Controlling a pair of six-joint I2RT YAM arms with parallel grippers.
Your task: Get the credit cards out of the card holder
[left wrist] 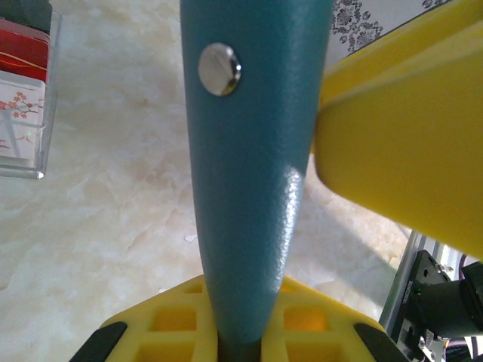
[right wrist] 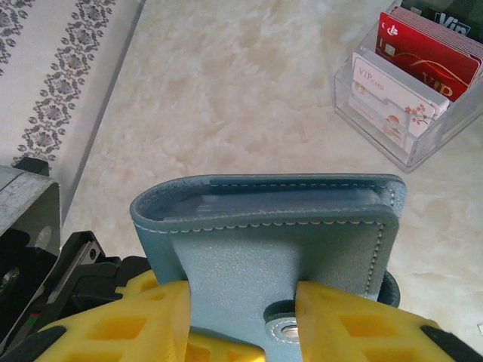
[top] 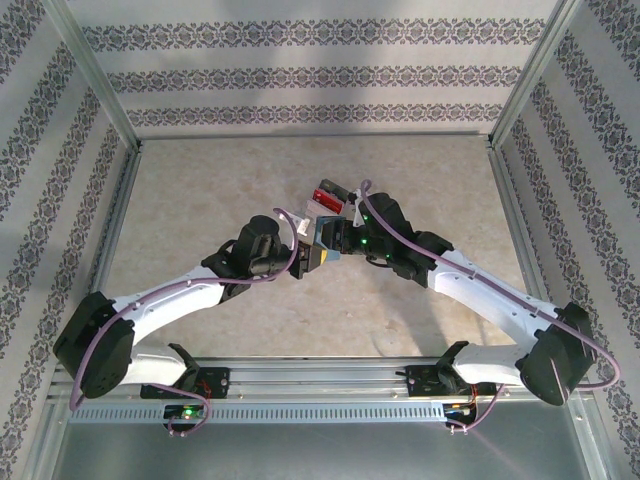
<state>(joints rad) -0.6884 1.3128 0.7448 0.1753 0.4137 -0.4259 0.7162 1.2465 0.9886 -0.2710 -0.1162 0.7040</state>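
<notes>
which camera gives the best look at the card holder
The right wrist view. It shows the card holder close and face-on: its top edge, white stitching and the flap with its snap. The left wrist view sees it edge-on, a narrow teal strip with one metal stud. The top view shows it small and partly hidden.

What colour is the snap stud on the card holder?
Shiny silver snap stud on the teal-blue card holder; clearest in the left wrist view.

A robotics lab test cell: boxed in by aluminium frame posts (top: 95, 75) and damask-patterned wall panels (top: 320, 75), floored with a marble-look tabletop (top: 200, 200), fronted by a slotted metal rail (top: 320, 410) carrying two robot arms (top: 170, 300).
</notes>
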